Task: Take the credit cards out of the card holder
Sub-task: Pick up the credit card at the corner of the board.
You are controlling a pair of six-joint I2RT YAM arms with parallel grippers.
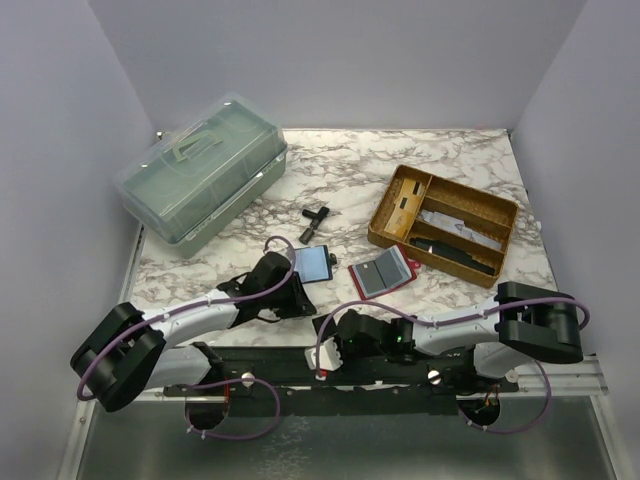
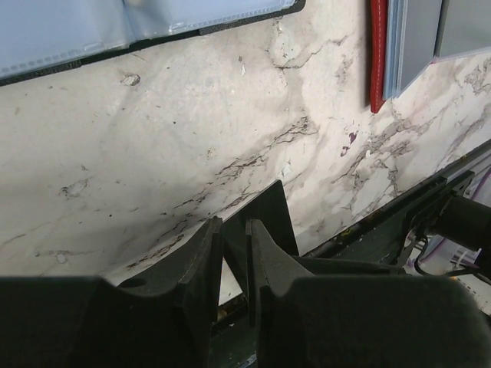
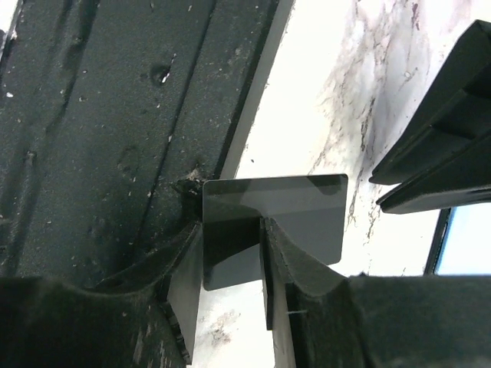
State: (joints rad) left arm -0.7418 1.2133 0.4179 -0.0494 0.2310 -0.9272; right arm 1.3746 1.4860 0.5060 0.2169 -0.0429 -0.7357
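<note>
Top view: a black card holder [image 1: 312, 264] lay open on the marble table [image 1: 450, 160], light blue inside, with a red holder [image 1: 380, 273] just beside it.

Left wrist: the left gripper [image 2: 234, 230] had its jaws nearly together, empty, in front of a thin dark flat piece [image 2: 275, 211]. Couldn't tell what it was.

Right wrist: the right gripper [image 3: 232, 230] was closing on a grey credit card [image 3: 295, 207] at the table's edge.

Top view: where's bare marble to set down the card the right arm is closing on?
Bare marble lies between the green toolbox and the wooden tray, and in front of the toolbox, left of the black wallet. It's crowded from the black tool down to the red wallet.
</note>
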